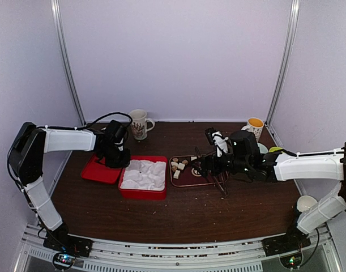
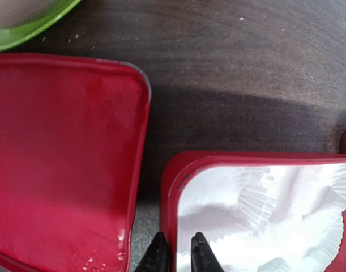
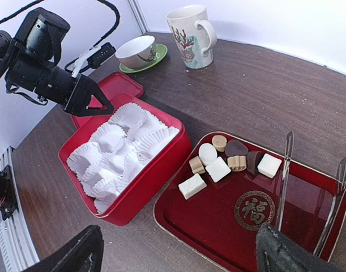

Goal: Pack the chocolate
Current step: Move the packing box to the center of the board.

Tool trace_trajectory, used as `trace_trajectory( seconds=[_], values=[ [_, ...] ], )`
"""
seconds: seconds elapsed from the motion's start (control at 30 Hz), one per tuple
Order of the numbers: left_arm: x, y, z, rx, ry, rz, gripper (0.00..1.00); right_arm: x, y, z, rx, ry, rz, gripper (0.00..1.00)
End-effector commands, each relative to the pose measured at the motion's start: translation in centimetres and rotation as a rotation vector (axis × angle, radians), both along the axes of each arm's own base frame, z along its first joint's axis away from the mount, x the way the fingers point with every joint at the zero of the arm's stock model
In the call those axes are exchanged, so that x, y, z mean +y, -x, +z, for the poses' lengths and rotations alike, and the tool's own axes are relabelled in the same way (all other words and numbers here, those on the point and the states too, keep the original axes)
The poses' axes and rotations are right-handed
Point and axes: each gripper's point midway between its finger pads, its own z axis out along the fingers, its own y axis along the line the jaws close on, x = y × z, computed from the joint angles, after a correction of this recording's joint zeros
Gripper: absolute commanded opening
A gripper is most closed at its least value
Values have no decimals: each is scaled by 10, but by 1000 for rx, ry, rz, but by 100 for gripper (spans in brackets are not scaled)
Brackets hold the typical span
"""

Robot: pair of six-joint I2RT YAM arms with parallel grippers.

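**Seemingly at the first pick: box steadied, chocolate all on the tray**

Judging by the layout, packing proper has not begun. The chocolate (image 3: 218,169) lies as a tight cluster of white, tan and brown pieces at the far left corner of the red tray (image 3: 218,238). Just beside the tray stands the red box (image 3: 156,175), and its white paper cups (image 3: 122,147) look empty. The box's lid (image 2: 59,170) lies on the tabletop (image 2: 246,68) next to it.

The left hand (image 2: 179,249) is nearly closed. Its 2 fingers stand on either side of the box's rim at a corner and appear to pinch the wall, probably to steady the box.

The right hand (image 3: 181,255) hangs over the near edge of the tray, spread wide and holding nothing. Metal tongs (image 3: 284,175) lie on the tray's right side, untouched.

The next move probably calls for the right hand to close on the tongs. The white block nearest it sits a little apart from the rest and looks the easiest. The tongs must then narrow a lot for so small a piece without nudging its neighbours, then carry it across to a free cup.
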Motion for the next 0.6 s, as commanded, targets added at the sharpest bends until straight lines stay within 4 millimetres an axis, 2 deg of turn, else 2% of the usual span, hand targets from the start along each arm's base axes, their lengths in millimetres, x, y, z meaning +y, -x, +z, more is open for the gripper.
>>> trace_trajectory(
  seconds=[0.0,0.07,0.2,0.37,0.57],
  values=[
    [-9,-14,15,-74,83,15,27,-7,-12,23,-67,-10,-59,95],
    [-10,-13,18,-82,94,9,34,-11,-16,23,-47,-25,-93,99],
    [-7,-12,31,-123,98,5,46,-23,-27,24,12,-84,-143,100],
    [-2,-6,51,-202,114,-9,62,-43,-38,14,35,-38,-229,100],
    [6,9,61,-259,127,-34,69,-66,-43,5,68,45,-345,100]
  ],
)
